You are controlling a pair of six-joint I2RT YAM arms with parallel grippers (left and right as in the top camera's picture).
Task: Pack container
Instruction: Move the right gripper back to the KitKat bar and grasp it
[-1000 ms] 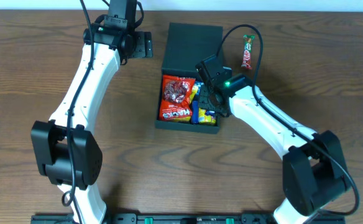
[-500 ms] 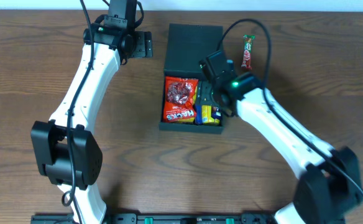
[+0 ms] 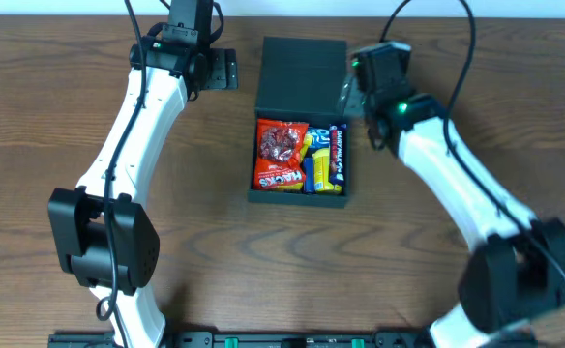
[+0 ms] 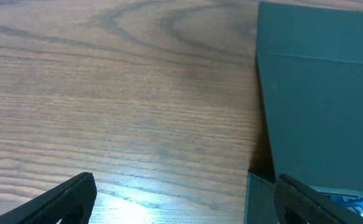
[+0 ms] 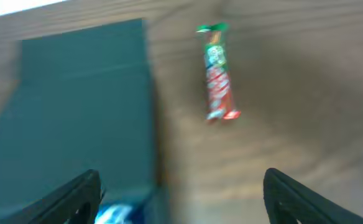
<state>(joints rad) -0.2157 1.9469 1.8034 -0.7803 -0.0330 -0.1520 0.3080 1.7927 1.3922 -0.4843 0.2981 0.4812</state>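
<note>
Packing is progressing: the right gripper [image 5: 181, 199], spread and empty, is withdrawing from the open container [image 3: 302, 68], leaving a blue bar [image 3: 338, 159] inside, and heading for the red-and-green bar [image 5: 219, 74] right of it, while the left gripper [image 4: 188, 205] is waiting spread left of it.

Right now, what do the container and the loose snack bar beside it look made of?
Container: probably paperboard, matte dark teal-black; flat panels with a creased fold line. Snack bar: likely glossy film wrapper, red and green; the view is blurred.
</note>
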